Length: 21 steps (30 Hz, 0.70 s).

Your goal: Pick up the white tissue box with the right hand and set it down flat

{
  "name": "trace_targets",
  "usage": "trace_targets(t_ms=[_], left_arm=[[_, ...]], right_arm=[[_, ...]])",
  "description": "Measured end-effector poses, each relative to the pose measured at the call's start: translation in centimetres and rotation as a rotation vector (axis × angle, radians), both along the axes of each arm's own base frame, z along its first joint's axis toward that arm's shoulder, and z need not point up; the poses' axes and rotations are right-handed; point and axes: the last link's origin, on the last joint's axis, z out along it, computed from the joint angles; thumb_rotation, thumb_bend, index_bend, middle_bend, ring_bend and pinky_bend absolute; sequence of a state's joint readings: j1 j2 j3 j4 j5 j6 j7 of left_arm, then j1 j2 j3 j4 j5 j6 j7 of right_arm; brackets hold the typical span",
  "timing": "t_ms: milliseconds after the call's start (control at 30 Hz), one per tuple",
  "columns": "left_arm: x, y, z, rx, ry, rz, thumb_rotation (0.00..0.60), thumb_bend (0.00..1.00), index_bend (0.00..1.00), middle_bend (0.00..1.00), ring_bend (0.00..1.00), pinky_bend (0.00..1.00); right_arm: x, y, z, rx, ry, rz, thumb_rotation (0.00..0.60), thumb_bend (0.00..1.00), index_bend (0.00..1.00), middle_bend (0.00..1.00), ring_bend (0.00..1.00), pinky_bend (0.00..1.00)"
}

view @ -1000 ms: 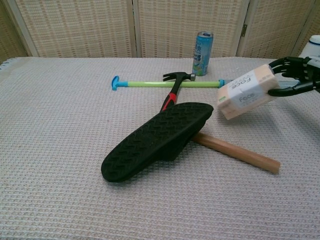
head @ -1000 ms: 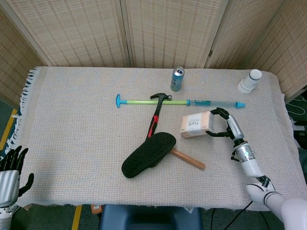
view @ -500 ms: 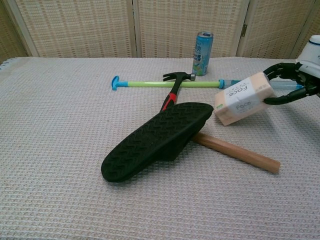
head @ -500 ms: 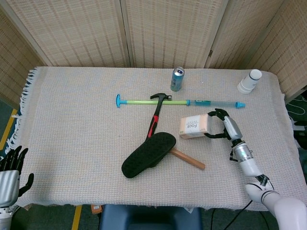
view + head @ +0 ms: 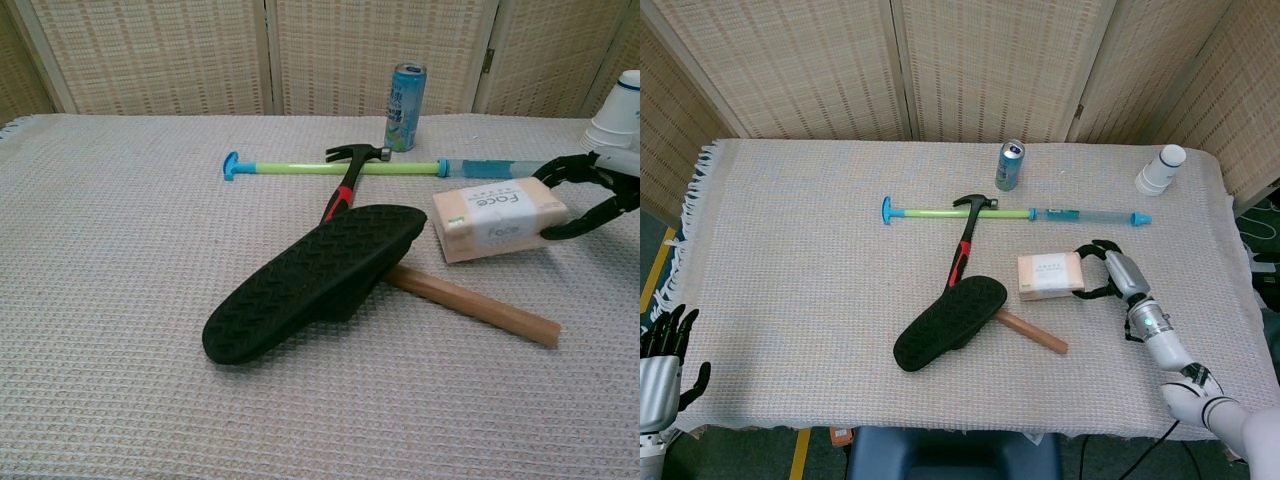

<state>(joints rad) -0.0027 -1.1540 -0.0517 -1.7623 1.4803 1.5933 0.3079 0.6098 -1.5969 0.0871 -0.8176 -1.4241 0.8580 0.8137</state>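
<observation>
Holding the box (image 5: pixel 1050 275) at its right end, the right hand (image 5: pixel 1108 273) has its fingers curled around it, some over the top edge and one under the near side, as the chest view shows best. The box looks like it lies flat on the cloth (image 5: pixel 790 250), with its big face up and the printed side facing the robot. It sits just right of the black slipper (image 5: pixel 951 322) and just behind the wooden stick (image 5: pixel 1033 333) that pokes out from under the slipper. I cannot tell for sure if the whole bottom of the box touches the cloth or if the right end is a tiny bit raised. So the step in hand seems to be the very end of the set-down. Next, I think the hand should let its fingers open slowly and slide away to the right, without dragging or tipping the box. The left hand (image 5: pixel 662 350) waits raised at the near left corner, holding nothing, with its fingers apart. A hammer (image 5: pixel 966 228), a long green rod (image 5: pixel 1015 213), a can (image 5: pixel 1010 165) and a stack of white cups (image 5: pixel 1161 170) lie farther back, well apart from the box.
</observation>
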Motion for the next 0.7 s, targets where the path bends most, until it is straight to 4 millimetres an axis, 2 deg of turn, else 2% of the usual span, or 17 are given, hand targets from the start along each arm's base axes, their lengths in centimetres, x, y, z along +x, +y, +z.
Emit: trace_targets(t_ms=[100, 233, 300, 367, 567, 700], left_arm=[[0.0, 0.0, 0.0, -0.001, 0.002, 0.000, 0.600, 0.40, 0.07, 0.00, 0.00, 0.17], [0.0, 0.0, 0.0, 0.000, 0.002, -0.001, 0.600, 0.40, 0.07, 0.00, 0.00, 0.17], [0.0, 0.0, 0.0, 0.001, 0.002, 0.000, 0.600, 0.40, 0.07, 0.00, 0.00, 0.17], [0.0, 0.0, 0.0, 0.001, 0.002, 0.000, 0.600, 0.40, 0.07, 0.00, 0.00, 0.17], [0.0, 0.0, 0.0, -0.002, 0.004, 0.000, 0.600, 0.40, 0.07, 0.00, 0.00, 0.17], [0.0, -0.1, 0.1, 0.001, -0.003, 0.000, 0.600, 0.40, 0.07, 0.00, 0.00, 0.17]], right_arm=[[-0.1, 0.1, 0.1, 0.039, 0.054, -0.018, 0.600, 0.08, 0.17, 0.33, 0.15, 0.00], [0.0, 0.2, 0.2, 0.070, 0.111, -0.028, 0.600, 0.04, 0.10, 0.23, 0.07, 0.00], [0.2, 0.3, 0.2, 0.079, 0.126, -0.030, 0.600, 0.03, 0.05, 0.14, 0.02, 0.00], [0.3, 0.4, 0.3, 0.088, 0.135, -0.032, 0.600, 0.03, 0.02, 0.09, 0.00, 0.00], [1.3, 1.3, 1.2, 0.084, 0.119, -0.010, 0.600, 0.03, 0.00, 0.04, 0.00, 0.00], [1.9, 2.8, 2.8, 0.044, 0.087, 0.016, 0.600, 0.03, 0.00, 0.03, 0.00, 0.00]])
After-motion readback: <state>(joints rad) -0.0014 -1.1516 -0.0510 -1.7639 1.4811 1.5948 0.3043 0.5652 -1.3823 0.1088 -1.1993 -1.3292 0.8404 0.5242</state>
